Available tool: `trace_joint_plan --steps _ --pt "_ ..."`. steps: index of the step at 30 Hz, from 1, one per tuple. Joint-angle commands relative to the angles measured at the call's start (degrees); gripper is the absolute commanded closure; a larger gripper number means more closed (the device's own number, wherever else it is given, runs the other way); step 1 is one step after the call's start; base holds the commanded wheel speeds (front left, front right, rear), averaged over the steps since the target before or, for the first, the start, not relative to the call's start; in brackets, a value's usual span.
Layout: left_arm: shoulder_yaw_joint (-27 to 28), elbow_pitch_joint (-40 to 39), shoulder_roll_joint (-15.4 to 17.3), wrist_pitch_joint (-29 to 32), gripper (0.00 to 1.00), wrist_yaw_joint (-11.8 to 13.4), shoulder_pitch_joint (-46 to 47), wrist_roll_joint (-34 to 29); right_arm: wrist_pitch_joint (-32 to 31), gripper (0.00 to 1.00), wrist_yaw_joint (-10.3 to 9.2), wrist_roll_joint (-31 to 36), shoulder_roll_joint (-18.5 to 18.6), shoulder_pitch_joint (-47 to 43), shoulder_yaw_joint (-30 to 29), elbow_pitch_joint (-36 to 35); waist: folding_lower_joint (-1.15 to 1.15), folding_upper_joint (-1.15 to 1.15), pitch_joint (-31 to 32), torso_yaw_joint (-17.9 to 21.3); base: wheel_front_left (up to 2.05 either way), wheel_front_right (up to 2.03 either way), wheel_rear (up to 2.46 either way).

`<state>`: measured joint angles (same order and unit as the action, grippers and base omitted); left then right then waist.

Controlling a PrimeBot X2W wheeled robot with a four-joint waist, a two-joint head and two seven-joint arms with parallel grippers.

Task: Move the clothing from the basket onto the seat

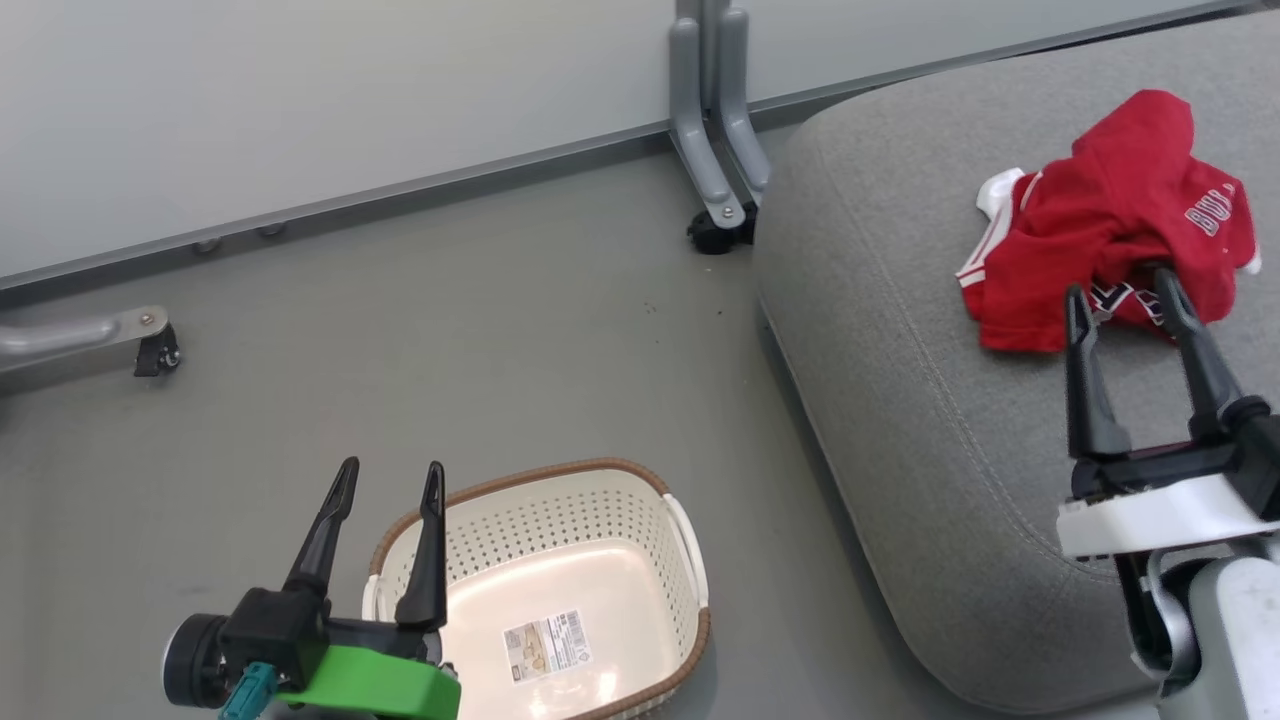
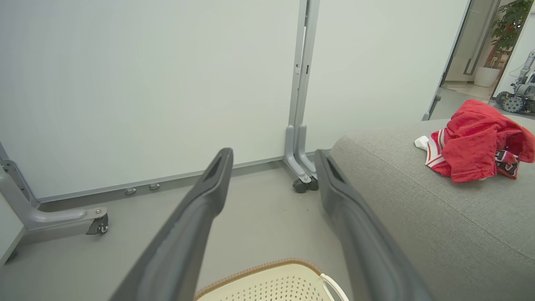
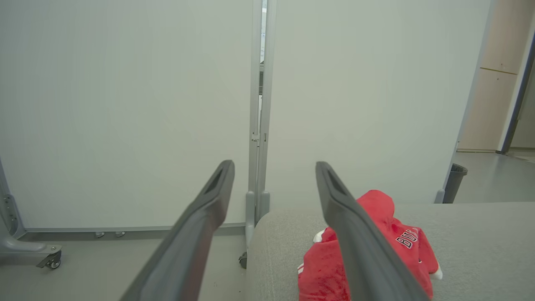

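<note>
The clothing (image 1: 1105, 225) lies heaped on the seat (image 1: 900, 400) at two o'clock in our head view, the basket (image 1: 560, 560) empty on the floor (image 1: 450, 330) at six o'clock. The right jaws stand open, holding nothing, tips at the heap's six o'clock edge; the left jaws gape open by the basket's nine o'clock rim. Drawing back, we could snag a fold and drag the heap off, or knock the basket.

1. I work in an office-like lab: pale partition panels (image 1: 300, 100) on grey metal castor feet (image 1: 690, 130) at twelve o'clock.
2. At two o'clock: green potted plant (image 2: 508, 25), small grey wheeled machine (image 2: 520, 94).
</note>
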<state>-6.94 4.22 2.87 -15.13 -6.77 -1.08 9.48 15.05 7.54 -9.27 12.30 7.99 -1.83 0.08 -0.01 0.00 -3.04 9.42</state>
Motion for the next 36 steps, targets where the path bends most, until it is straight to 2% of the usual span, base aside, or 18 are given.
trace_joint_plan --steps 1,9,15,31,34,36 --pt "0.6 -0.1 0.1 0.0 0.00 0.4 -1.1 0.1 0.2 0.00 -0.11 0.7 -0.2 -1.5 0.8 0.3 0.01 0.00 2.2 -3.8 0.00 0.00 0.00" --pt "2.6 -0.2 0.1 0.0 0.00 1.0 -2.7 1.0 0.2 0.00 -0.11 0.2 -4.2 -5.7 2.4 1.7 0.01 0.00 4.0 -9.1 0.00 0.00 0.00" --pt "3.2 0.1 0.1 0.0 0.00 1.0 -3.7 1.6 0.2 0.00 -0.11 1.4 -6.2 -8.0 3.9 3.6 0.01 0.00 4.6 -11.4 0.00 0.00 0.00" --pt "4.9 2.7 0.1 0.0 0.00 2.2 -4.5 1.9 0.2 0.00 -0.11 2.2 -8.1 -8.3 5.2 5.7 0.01 0.00 5.1 -12.1 0.00 0.00 0.00" --pt "4.8 2.5 0.1 0.0 0.00 1.6 -4.3 4.0 0.2 0.00 -0.11 2.5 -8.2 -8.1 5.2 6.0 0.01 0.00 5.2 -11.8 0.00 0.00 0.00" --pt "4.7 2.4 0.1 0.0 0.00 1.2 -4.3 2.9 0.2 0.00 -0.11 2.5 -8.2 -8.0 5.0 6.0 0.01 0.00 5.1 -11.6 0.00 0.00 0.00"
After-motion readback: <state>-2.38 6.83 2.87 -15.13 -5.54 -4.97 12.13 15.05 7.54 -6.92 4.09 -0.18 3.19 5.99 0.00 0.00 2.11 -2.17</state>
